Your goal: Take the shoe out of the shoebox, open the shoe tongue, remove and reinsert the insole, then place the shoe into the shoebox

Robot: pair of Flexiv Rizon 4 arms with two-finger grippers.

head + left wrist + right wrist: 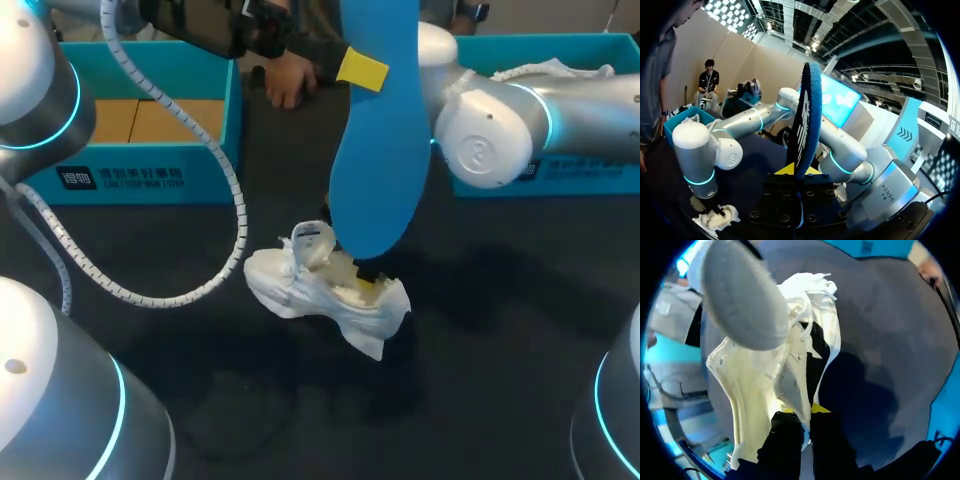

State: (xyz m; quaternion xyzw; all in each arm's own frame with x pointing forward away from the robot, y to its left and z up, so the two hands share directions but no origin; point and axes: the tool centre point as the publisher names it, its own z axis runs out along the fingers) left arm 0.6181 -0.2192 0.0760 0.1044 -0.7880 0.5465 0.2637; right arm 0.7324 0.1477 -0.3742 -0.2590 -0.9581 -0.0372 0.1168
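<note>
Head view: found the white shoe [300,290] on the dark table [500,350], near the middle, outside both the left shoebox [200,178] and the right shoebox [560,42] at the far edge. Steadied there by the right gripper [797,411], clamped, seemingly, across the collar wall, likely to keep the mouth open. Held well above in the left gripper [800,171], pinched at one side edge and standing upright: the blue insole [375,150]. Judged removed; reinsertion not yet begun.

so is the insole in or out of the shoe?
Out: the left gripper holds the blue insole upright above the white shoe, gripped by the right gripper.
</note>
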